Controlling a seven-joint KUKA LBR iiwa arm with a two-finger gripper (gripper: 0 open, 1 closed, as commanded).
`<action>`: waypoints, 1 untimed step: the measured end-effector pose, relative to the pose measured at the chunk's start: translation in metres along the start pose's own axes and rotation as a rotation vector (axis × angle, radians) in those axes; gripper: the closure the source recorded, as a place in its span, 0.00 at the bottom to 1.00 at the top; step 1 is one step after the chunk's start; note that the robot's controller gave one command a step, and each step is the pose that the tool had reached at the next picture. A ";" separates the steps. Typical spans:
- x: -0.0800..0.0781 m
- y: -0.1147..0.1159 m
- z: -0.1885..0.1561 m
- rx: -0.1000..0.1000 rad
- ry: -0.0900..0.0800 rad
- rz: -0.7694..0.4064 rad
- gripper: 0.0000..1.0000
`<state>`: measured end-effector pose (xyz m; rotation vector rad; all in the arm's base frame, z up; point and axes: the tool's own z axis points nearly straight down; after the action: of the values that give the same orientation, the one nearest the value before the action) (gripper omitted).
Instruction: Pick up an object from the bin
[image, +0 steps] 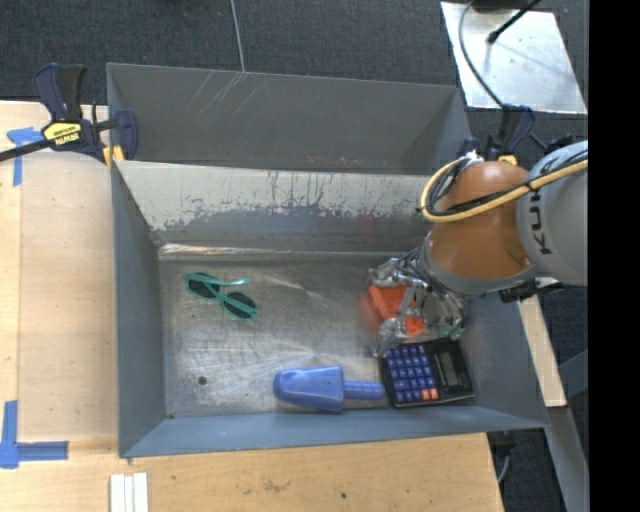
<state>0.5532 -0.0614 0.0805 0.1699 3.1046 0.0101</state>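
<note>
My gripper (408, 300) is low in the right part of the bin, under the arm's orange cover. An orange-red thing (383, 302) lies right at the gripper's left side, partly hidden by its metal parts; whether it is gripped is unclear. Just below the gripper lies a dark calculator (428, 373) with blue keys, close to the bin's front right corner. A blue handled tool (318, 388) with a rounded head lies to the left of the calculator, along the front wall.
A pair of green glasses (222, 294) lies at the left of the bin floor, far from the gripper. The arm with its orange cover and yellow cable hangs over the bin's right wall.
</note>
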 end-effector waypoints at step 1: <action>0.023 -0.011 -0.001 0.008 -0.003 0.144 0.00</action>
<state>0.5290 -0.0694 0.0805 0.3923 3.0828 0.0004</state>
